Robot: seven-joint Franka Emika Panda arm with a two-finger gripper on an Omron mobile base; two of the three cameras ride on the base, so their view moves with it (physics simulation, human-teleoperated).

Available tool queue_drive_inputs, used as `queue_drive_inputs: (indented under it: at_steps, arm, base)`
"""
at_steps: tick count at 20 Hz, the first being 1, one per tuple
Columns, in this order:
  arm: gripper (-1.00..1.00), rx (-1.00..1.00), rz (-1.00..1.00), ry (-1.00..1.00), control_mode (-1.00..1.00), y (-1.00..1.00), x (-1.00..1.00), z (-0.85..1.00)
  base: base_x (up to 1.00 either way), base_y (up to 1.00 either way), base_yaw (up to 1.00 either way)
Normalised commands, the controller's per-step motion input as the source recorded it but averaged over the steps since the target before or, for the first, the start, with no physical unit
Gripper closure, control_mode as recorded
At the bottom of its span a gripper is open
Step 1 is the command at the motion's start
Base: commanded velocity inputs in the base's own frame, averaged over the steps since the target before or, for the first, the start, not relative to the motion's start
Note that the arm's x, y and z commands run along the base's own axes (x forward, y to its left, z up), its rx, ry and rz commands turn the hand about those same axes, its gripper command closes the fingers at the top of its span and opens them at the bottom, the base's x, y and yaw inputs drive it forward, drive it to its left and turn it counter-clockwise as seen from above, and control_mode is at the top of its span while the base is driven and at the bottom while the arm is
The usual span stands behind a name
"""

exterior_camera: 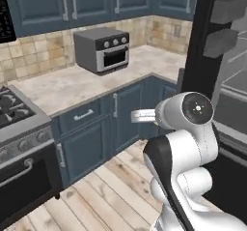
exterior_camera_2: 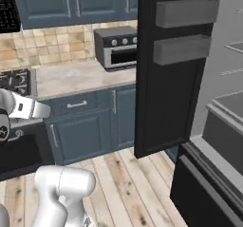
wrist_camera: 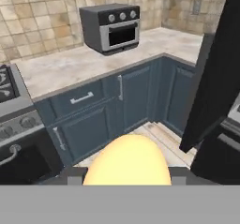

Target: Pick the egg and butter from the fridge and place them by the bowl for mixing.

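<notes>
Glossy white rounded robot arm [exterior_camera: 185, 157], thick tubular links. Dark grey round joint cap [exterior_camera: 197, 107] with small pale centre mark, ring of tiny dots. Black band between link shells. Light grey wrist section [exterior_camera_2: 26, 108] with small dark marking.

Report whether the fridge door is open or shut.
Open. The black fridge door stands swung out over the wood floor, its grey door bins facing the exposed grey interior shelves.
</notes>
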Motion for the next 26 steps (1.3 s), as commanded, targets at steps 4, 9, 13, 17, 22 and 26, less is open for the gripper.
queue_drive_inputs:
  at_steps: [4, 9, 13, 17, 22, 26]
  arm:
    - [1.0, 0.0, 0.0, 0.0, 1.0, 0.0, 0.0, 0.0]
    - [1.0, 0.0, 0.0, 0.0, 1.0, 0.0, 0.0, 0.0]
    - [1.0, 0.0, 0.0, 0.0, 1.0, 0.0, 0.0, 0.0]
    - [1.0, 0.0, 0.0, 0.0, 1.0, 0.0, 0.0, 0.0]
    - [1.0, 0.0, 0.0, 0.0, 1.0, 0.0, 0.0, 0.0]
    - [1.0, 0.0, 0.0, 0.0, 1.0, 0.0, 0.0, 0.0]
  base:
    - [-0.08, 0.0, 1.0]
    - [-0.07, 0.0, 1.0]
    - [-0.01, 0.0, 1.0]
    - [0.0, 0.0, 1.0]
    - [0.0, 0.0, 0.99]
    - [0.0, 0.0, 0.98]
